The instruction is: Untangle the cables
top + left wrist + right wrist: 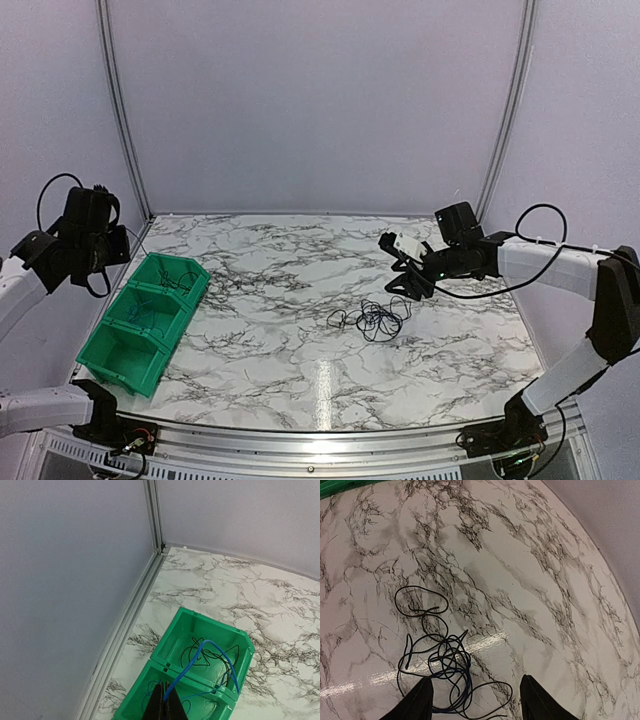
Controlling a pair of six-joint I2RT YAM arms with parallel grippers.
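Just ahead of the right pincer [477, 681] — open, empty — the tangled cables [452, 657]

Pale lilac walls [320, 100] rise behind and beside the marble-patterned table [290, 250]. Metal posts [122, 110] stand at the table's far corners. Glare [322, 385] streaks its near edge.

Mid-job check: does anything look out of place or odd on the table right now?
One thing: the blue cable, pinched in the shut left gripper, arcs over a divider of the green bin, spanning two compartments rather than lying in one. The cable tangle lies knotted beneath the open right gripper.
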